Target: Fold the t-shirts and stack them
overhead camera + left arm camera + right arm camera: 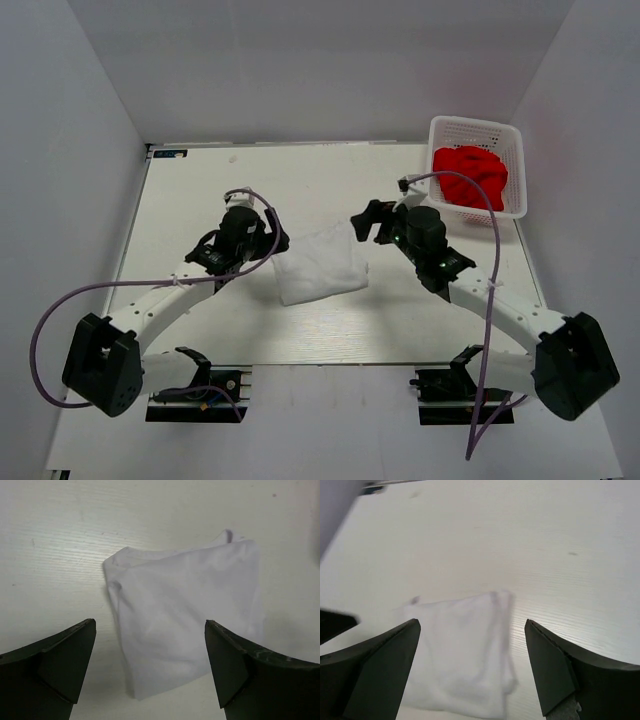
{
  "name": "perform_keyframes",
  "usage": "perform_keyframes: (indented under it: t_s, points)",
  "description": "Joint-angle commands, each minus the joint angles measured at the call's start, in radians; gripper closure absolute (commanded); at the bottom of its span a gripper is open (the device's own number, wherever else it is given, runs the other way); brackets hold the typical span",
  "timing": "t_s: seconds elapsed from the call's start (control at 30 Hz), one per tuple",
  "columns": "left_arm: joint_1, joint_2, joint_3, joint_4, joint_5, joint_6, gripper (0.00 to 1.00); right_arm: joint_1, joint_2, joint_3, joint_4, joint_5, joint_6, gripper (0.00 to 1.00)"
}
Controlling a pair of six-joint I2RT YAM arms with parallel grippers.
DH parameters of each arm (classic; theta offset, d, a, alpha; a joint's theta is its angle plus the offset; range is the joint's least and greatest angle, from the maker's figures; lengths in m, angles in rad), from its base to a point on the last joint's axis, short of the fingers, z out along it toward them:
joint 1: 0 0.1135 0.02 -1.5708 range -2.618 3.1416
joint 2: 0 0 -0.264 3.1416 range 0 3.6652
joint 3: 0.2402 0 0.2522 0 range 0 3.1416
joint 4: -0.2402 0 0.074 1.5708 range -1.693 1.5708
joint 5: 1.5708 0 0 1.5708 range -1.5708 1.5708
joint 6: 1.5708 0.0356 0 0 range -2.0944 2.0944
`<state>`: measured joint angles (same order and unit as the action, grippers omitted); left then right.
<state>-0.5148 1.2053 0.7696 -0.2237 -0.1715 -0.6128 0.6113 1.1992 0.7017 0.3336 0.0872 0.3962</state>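
Observation:
The white t-shirt (322, 265) lies folded into a small square on the table between the two arms. It also shows in the left wrist view (185, 615) and the right wrist view (462, 655). The red t-shirt (470, 177) sits bunched up in the white basket (478, 127) at the back right. My left gripper (278, 240) is open and empty, just left of the white shirt, with its fingers (65, 655) wide apart. My right gripper (365, 222) is open and empty, just above the shirt's right corner, with its fingers (555, 670) wide apart.
The basket stands against the right edge of the table, behind my right arm. Purple cables loop off both arms. Grey walls close in the table on three sides.

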Motion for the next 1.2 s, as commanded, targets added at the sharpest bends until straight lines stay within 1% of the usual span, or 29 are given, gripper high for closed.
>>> perform_keyframes:
  t_s: [0.0, 0.07, 0.1, 0.13, 0.23, 0.3, 0.33, 0.4, 0.43, 0.5, 0.53, 0.6, 0.63, 0.67, 0.73, 0.77, 0.83, 0.87, 0.9, 0.93, 0.97, 1.03, 1.07, 1.17]
  points:
    - [0.004, 0.033, -0.021, -0.066, -0.071, -0.05, 0.0, -0.002, -0.061, -0.022, -0.237, 0.521, -0.051, 0.1]
    - [0.004, 0.075, -0.058, -0.01, -0.053, -0.074, 0.0, -0.007, -0.072, -0.015, -0.257, 0.589, -0.027, 0.1]
    - [0.004, 0.095, -0.058, 0.001, -0.022, -0.074, 0.0, -0.007, -0.078, -0.01, -0.293, 0.618, 0.007, 0.1]
    - [0.004, 0.118, -0.058, 0.012, -0.022, -0.074, 0.02, -0.007, -0.076, 0.001, -0.306, 0.658, 0.066, 0.1]
    - [-0.014, 0.218, -0.027, 0.012, -0.011, -0.074, 0.07, -0.008, -0.085, 0.004, -0.308, 0.691, 0.102, 0.1]
    - [-0.014, 0.29, -0.012, 0.023, 0.0, -0.074, 0.15, -0.008, -0.09, 0.012, -0.303, 0.674, 0.096, 0.1]
    - [-0.014, 0.313, 0.003, 0.023, 0.0, -0.074, 0.17, -0.008, -0.089, 0.006, -0.295, 0.675, 0.095, 0.1]
    - [-0.014, 0.358, 0.033, 0.011, 0.0, -0.074, 0.26, -0.01, -0.087, 0.001, -0.291, 0.69, 0.099, 0.1]
    - [-0.014, 0.381, 0.046, 0.011, 0.0, -0.074, 0.35, -0.01, -0.081, 0.001, -0.301, 0.712, 0.111, 0.1]
    - [-0.014, 0.445, 0.089, 0.011, -0.025, -0.029, 0.49, -0.012, -0.07, 0.002, -0.318, 0.755, 0.17, 0.1]
    - [-0.014, 0.468, 0.112, -0.026, -0.049, -0.015, 0.7, -0.01, -0.066, 0.005, -0.371, 0.788, 0.24, 0.1]
    - [0.006, 0.549, 0.21, -0.093, -0.126, -0.002, 0.99, -0.016, -0.061, 0.002, -0.372, 0.81, 0.248, 0.1]
    - [0.018, 0.578, 0.255, -0.2, -0.166, -0.021, 1.0, -0.021, -0.055, 0.001, -0.373, 0.819, 0.247, 0.1]
    - [0.018, 0.608, 0.343, -0.253, -0.257, -0.021, 1.0, -0.022, -0.047, 0.002, -0.375, 0.825, 0.239, 0.1]
    - [0.031, 0.687, 0.423, -0.374, -0.33, -0.031, 1.0, -0.027, -0.044, 0.005, -0.372, 0.824, 0.237, 0.1]
    - [0.041, 0.706, 0.482, -0.391, -0.398, -0.031, 1.0, -0.031, -0.029, 0.004, -0.369, 0.815, 0.234, 0.1]
    - [0.082, 0.732, 0.517, -0.402, -0.475, -0.019, 1.0, -0.035, -0.02, 0.001, -0.346, 0.801, 0.207, 0.1]
    - [0.102, 0.746, 0.536, -0.361, -0.509, 0.036, 1.0, -0.033, 0.008, 0.004, -0.346, 0.787, 0.201, 0.1]
    - [0.151, 0.746, 0.549, -0.347, -0.51, 0.071, 1.0, -0.036, 0.019, 0.019, -0.344, 0.77, 0.185, 0.1]
    - [0.176, 0.76, 0.569, -0.347, -0.501, 0.103, 1.0, -0.035, 0.043, 0.025, -0.346, 0.77, 0.176, 0.1]
    - [0.2, 0.76, 0.606, -0.32, -0.5, 0.163, 1.0, -0.032, 0.066, 0.033, -0.347, 0.764, 0.178, 0.1]
    - [0.261, 0.78, 0.631, -0.266, -0.522, 0.243, 1.0, -0.036, 0.105, 0.062, -0.315, 0.766, 0.161, 0.1]
    - [0.281, 0.78, 0.648, -0.191, -0.531, 0.352, 1.0, -0.036, 0.117, 0.082, -0.311, 0.764, 0.145, 0.1]
    - [0.352, 0.842, 0.726, -0.094, -0.531, 0.523, 1.0, -0.039, 0.183, 0.128, -0.295, 0.782, 0.13, 0.1]
